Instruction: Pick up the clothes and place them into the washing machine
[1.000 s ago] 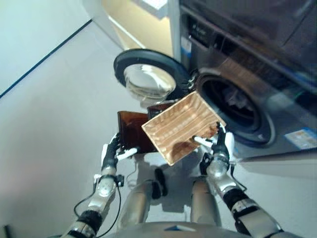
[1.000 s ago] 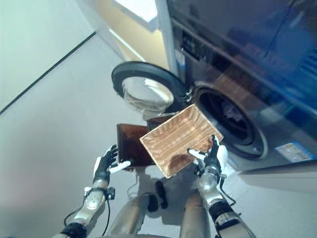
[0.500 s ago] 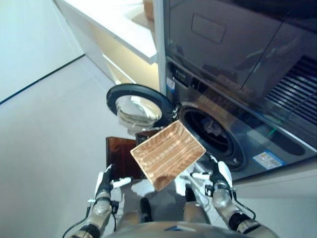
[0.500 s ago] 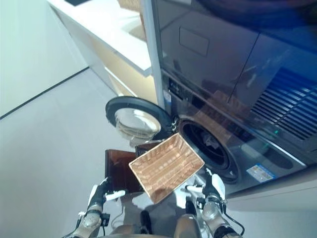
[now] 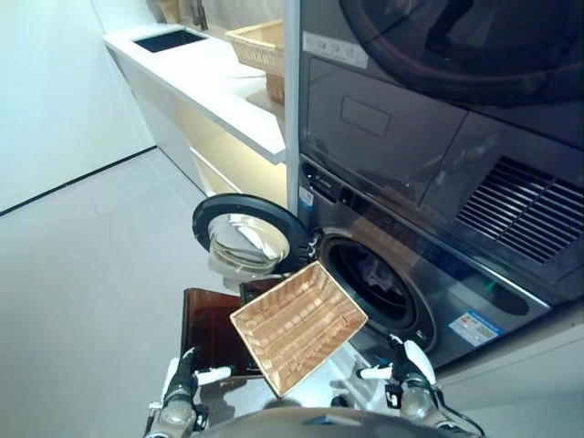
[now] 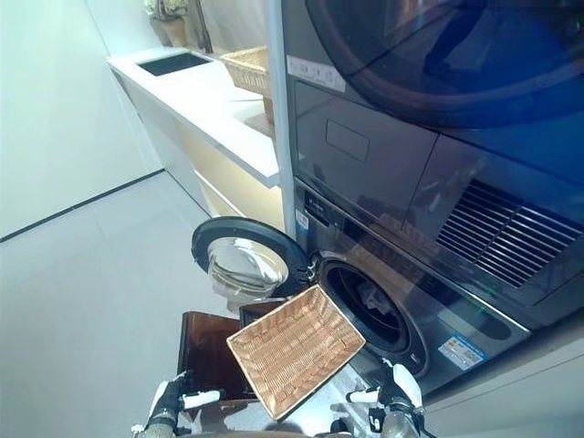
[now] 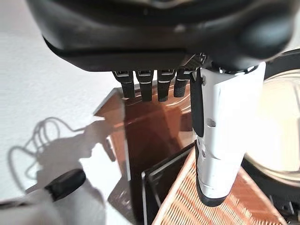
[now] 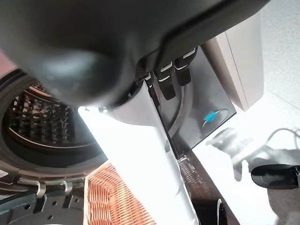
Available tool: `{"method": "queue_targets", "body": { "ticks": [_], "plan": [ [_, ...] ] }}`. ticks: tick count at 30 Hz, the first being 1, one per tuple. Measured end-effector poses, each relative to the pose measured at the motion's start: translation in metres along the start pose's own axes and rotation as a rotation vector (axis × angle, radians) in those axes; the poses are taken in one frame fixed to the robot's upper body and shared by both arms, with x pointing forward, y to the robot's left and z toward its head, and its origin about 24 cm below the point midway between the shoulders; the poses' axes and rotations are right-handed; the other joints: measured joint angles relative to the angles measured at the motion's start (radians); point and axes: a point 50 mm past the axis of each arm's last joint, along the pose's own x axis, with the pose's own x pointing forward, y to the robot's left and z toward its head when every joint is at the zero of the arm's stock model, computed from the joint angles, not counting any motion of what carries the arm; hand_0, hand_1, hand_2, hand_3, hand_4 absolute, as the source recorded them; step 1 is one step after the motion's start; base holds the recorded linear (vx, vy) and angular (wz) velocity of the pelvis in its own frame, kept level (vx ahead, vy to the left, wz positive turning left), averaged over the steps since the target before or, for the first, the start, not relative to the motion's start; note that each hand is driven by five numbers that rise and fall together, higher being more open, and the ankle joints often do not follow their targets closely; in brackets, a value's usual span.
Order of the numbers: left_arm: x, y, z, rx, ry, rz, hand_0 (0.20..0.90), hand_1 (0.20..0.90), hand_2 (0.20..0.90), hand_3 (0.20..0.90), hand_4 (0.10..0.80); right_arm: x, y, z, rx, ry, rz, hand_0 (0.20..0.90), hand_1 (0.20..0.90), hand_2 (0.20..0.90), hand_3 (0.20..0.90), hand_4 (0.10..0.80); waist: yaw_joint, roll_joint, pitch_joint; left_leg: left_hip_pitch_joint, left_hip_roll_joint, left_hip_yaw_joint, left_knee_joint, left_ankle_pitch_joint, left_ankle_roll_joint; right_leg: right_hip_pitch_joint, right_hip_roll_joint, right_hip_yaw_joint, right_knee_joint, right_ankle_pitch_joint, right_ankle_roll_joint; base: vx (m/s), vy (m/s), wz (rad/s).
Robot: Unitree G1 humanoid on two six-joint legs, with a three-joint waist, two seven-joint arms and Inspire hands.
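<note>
The empty wicker basket (image 5: pixel 297 327) lies tilted on a dark brown stand (image 5: pixel 205 333) in front of the grey washing machine (image 5: pixel 447 306). The machine's round door (image 5: pixel 245 239) hangs open to the left. A pale piece of clothing (image 5: pixel 376 271) shows inside the drum (image 8: pixel 42 122). My left hand (image 5: pixel 182 381) is open at the bottom edge, over the near left corner of the stand. My right hand (image 5: pixel 408 365) is open low on the right, just off the basket's corner. Neither hand holds anything, and both wrist views show straight fingers (image 7: pixel 150 84).
A second machine (image 5: pixel 438 55) is stacked on top of the washer. A long white counter (image 5: pixel 210 87) runs along the wall to the left, with another wicker basket (image 5: pixel 260 41) on it. Pale floor (image 5: pixel 82 265) spreads out to the left.
The camera has tilted up, bringing the stacked machine and counter into view. The left hand now sits lower, and the right hand is higher and away from the basket rim.
</note>
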Motion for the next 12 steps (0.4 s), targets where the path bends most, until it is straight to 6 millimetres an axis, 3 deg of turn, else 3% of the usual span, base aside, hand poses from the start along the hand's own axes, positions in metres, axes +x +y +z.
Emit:
{"method": "queue_targets", "body": {
  "ticks": [12],
  "plan": [
    [-0.002,-0.004,-0.009,0.019,0.05,-0.047,0.9,0.9,0.9,0.9,0.8,-0.023,0.02,-0.052,0.0,0.242,0.089,0.9,0.9,0.9,0.9,0.8,0.005,-0.015,-0.039,0.014,0.007,-0.04,0.0,0.0,-0.006,0.052,0.0,-0.044,-0.028,0.004,-0.003,0.014,-0.017,0.09]
  ]
}}
